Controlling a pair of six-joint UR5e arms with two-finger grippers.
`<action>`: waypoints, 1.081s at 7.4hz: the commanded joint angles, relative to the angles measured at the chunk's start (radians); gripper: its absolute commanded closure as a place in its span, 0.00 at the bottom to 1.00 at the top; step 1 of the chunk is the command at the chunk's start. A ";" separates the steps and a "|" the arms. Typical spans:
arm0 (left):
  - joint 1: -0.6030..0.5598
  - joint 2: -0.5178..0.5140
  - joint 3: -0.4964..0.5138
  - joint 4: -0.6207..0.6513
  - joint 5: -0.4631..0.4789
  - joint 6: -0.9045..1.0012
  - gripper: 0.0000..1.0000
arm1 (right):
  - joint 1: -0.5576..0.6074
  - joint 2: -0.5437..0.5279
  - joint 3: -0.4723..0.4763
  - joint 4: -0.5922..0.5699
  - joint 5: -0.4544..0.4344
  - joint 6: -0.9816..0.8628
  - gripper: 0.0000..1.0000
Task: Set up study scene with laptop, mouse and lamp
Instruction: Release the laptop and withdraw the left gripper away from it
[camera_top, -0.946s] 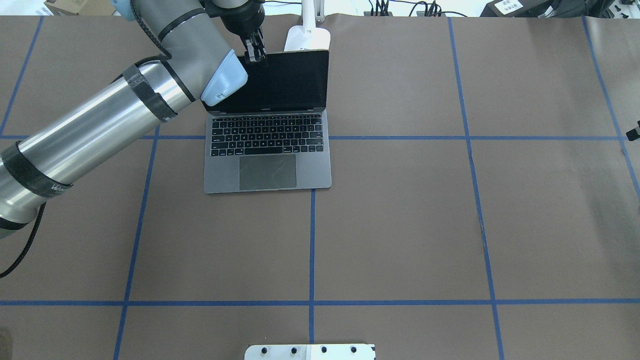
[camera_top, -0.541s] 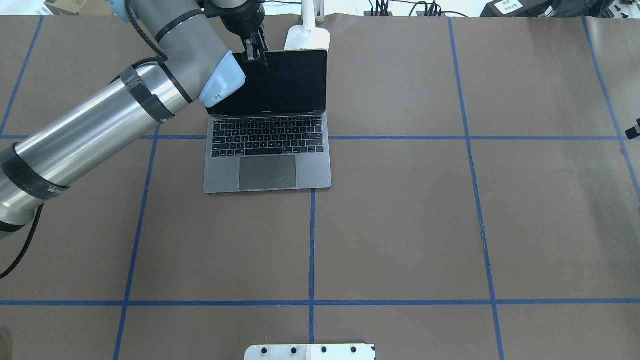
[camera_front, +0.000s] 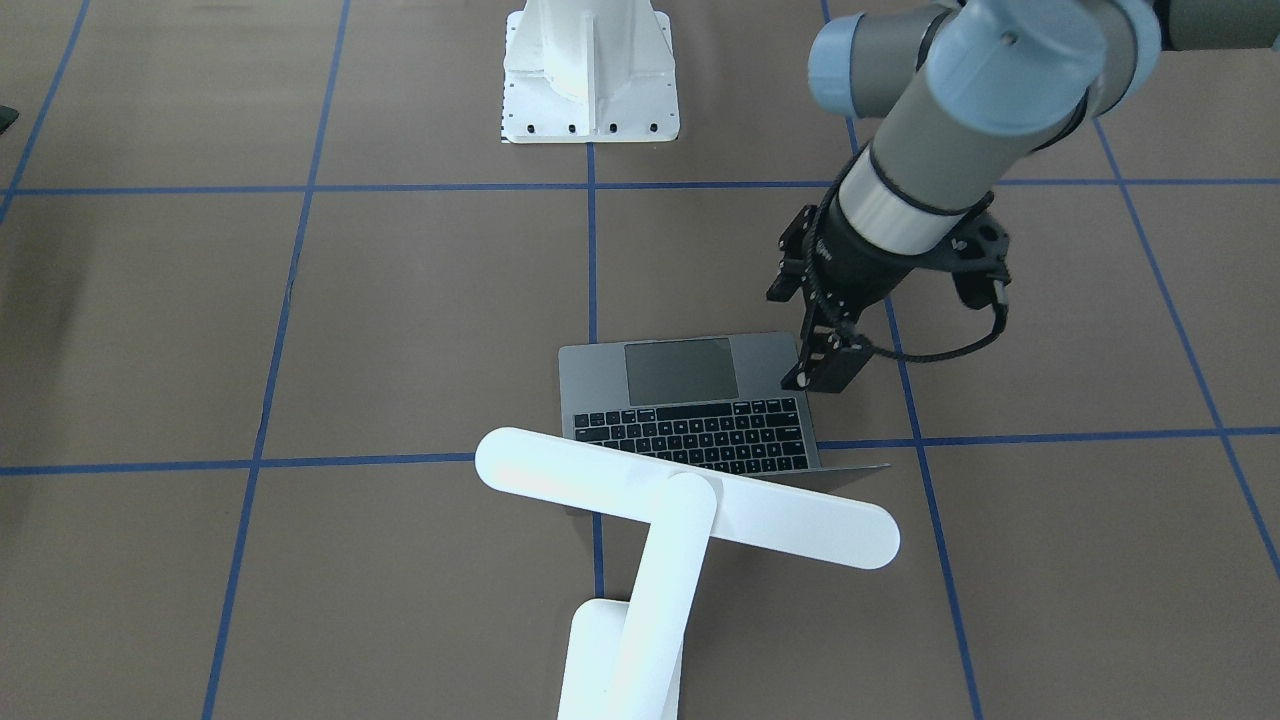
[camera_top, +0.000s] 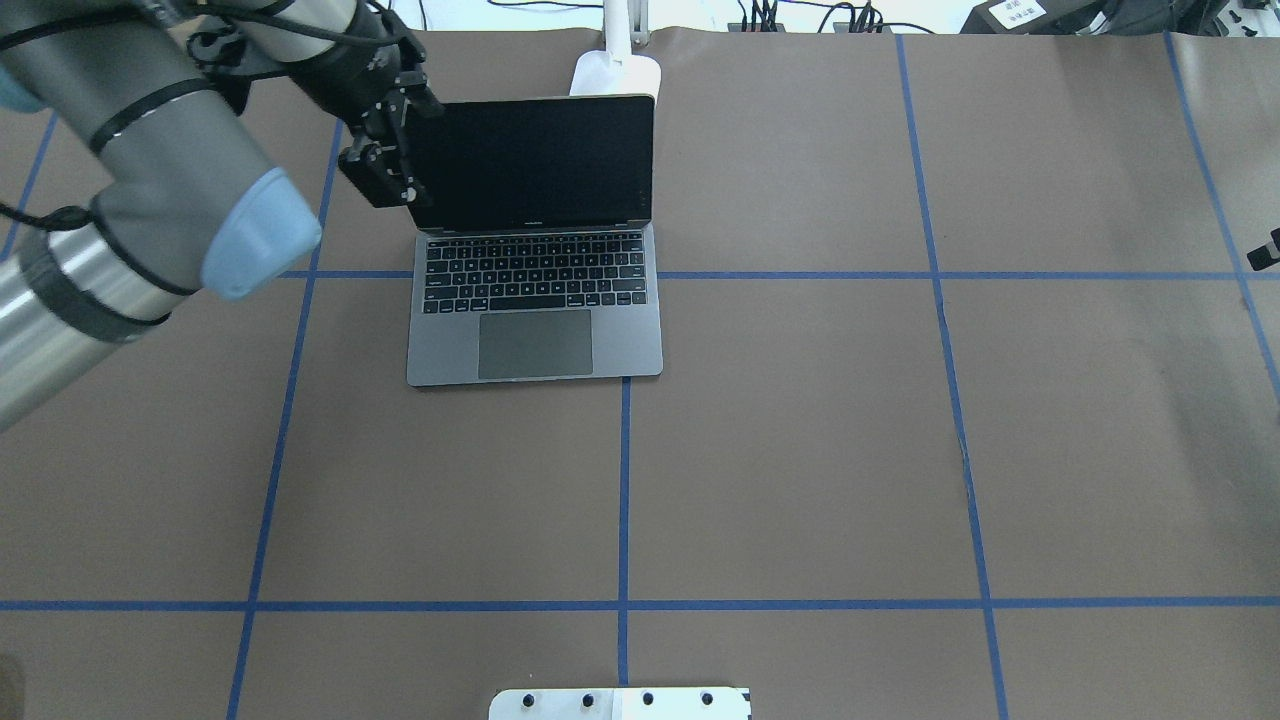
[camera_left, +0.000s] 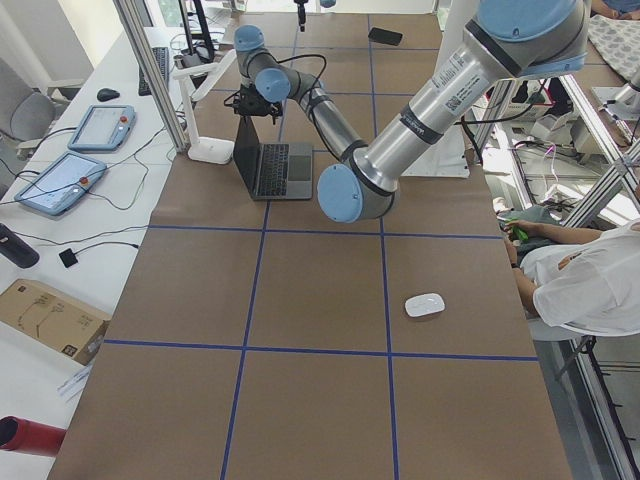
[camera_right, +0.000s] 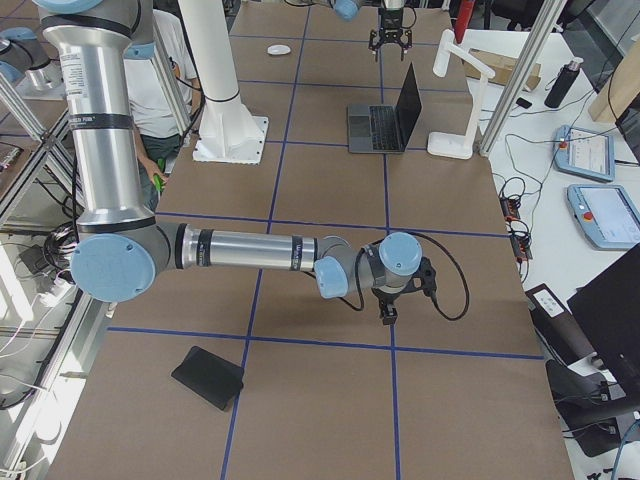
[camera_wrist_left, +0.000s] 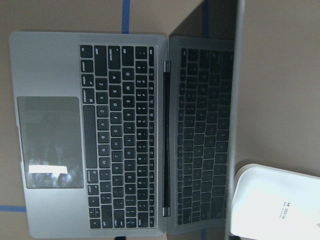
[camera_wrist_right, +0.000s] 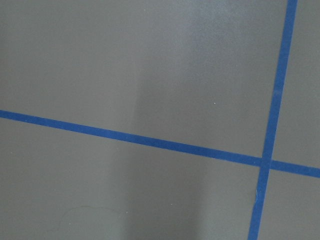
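The laptop (camera_top: 535, 300) sits open near the counter's (camera_top: 800, 450) far edge, long axis along that edge, screen facing the robot; the left claw (camera_top: 383, 185) hangs empty beside the lid's left edge, wide open; whether the right claw (camera_right: 386, 316) is open I cannot tell.

In the overhead view the laptop (camera_top: 535, 300) lies left of centre in the upper half of the frame, its screen raised along the edge nearer the top. The lamp (camera_top: 614, 72) is just behind that screen at the top edge, the left gripper (camera_top: 385, 178) is just beside the screen's left edge, and the mount (camera_top: 620, 703) is at bottom centre. In the exterior left view the mouse (camera_left: 424, 304) lies right of centre on the table (camera_left: 320, 400), well apart from the laptop at upper left.
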 joint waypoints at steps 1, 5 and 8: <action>-0.021 0.176 -0.216 0.078 0.002 0.306 0.00 | 0.001 -0.061 0.059 -0.002 -0.005 -0.013 0.01; -0.092 0.452 -0.419 0.075 0.008 0.923 0.00 | 0.018 -0.283 0.127 -0.015 -0.013 -0.424 0.02; -0.158 0.495 -0.433 0.075 0.029 1.199 0.00 | 0.094 -0.333 0.003 -0.135 -0.010 -0.850 0.03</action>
